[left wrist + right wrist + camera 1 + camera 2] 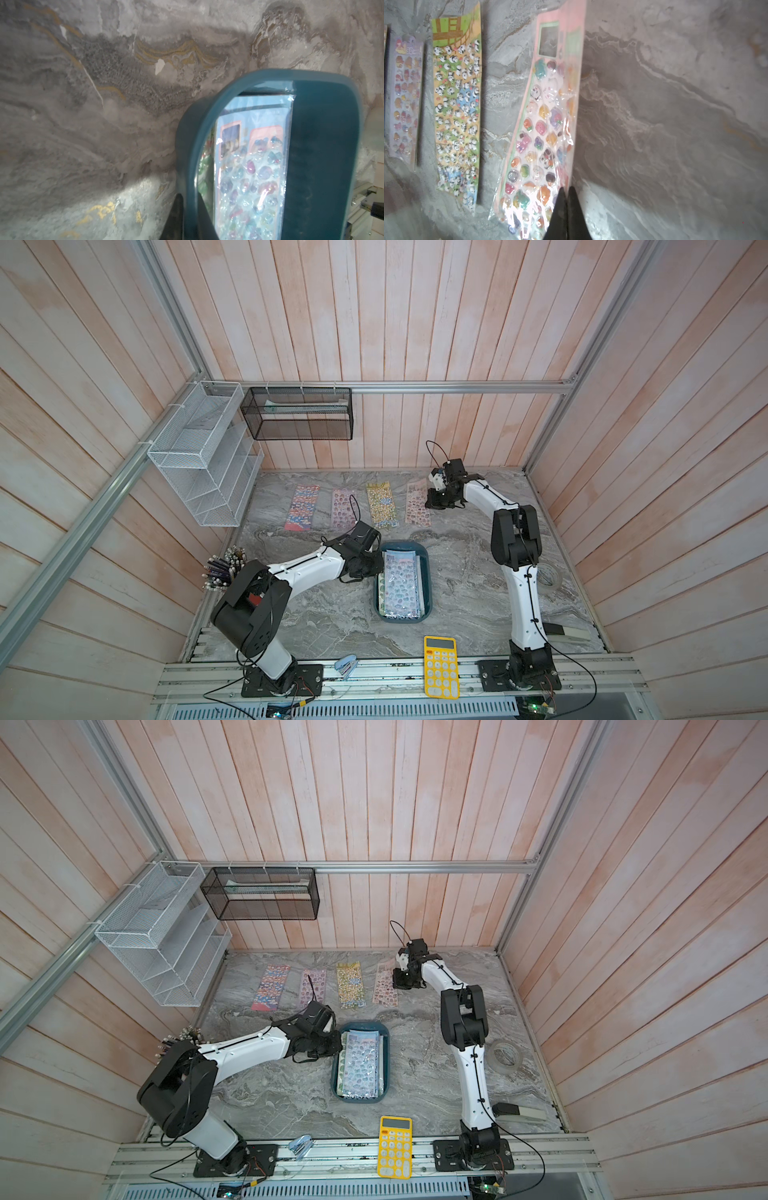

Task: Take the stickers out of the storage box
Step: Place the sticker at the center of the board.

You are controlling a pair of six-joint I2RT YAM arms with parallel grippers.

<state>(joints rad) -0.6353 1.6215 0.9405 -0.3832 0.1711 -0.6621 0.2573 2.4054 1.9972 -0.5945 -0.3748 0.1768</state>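
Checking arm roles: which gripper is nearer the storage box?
Left. The left gripper is at the rim of the storage box; the right gripper is well beyond it, closed on the pink sticker sheet.

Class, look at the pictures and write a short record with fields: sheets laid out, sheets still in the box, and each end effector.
Laid out: four sheets in a row, pink sheet at one end
Box: holds a stack of sheets
Left end effector: at the box's rim; grip unclear
Right end effector: shut on the pink sheet's edge
Other items: calculator, tape roll
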